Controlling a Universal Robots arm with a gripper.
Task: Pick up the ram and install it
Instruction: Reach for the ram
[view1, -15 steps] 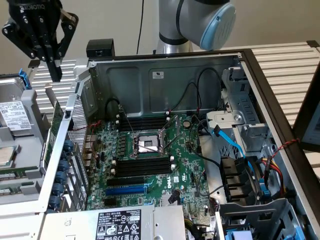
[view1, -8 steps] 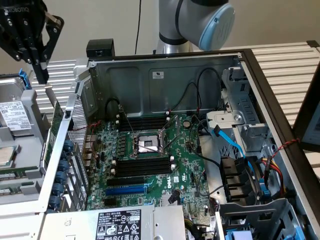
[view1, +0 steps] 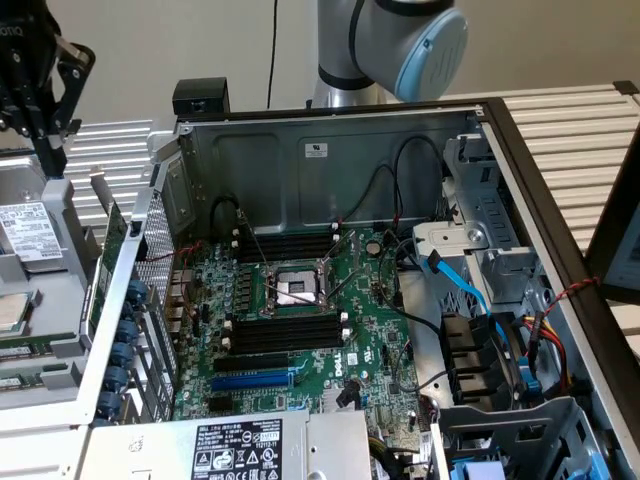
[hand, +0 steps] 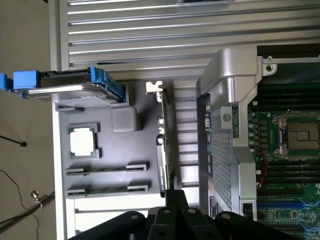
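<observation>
Two ram sticks lie edge-up in the holders of a grey tray (hand: 120, 145), one (hand: 107, 170) beside the other (hand: 107, 189). In the exterior view they are thin green strips (view1: 28, 347) at the far left. My black gripper (hand: 175, 199) is shut with nothing in it. It hangs above the tray (view1: 60, 300), over an upright green card (hand: 163, 145), apart from the ram. In the exterior view the gripper (view1: 50, 160) is at the upper left, outside the case. The motherboard's black memory slots (view1: 285, 330) stand free beside the CPU socket (view1: 290, 290).
The tray also carries a loose CPU (hand: 82, 140) and a hard drive with blue brackets (hand: 70, 87). The open case's perforated wall (view1: 150, 290) stands between tray and motherboard (view1: 350, 340). A blue expansion slot (view1: 255, 380), cables (view1: 460, 290) and a power supply (view1: 240, 450) crowd the case.
</observation>
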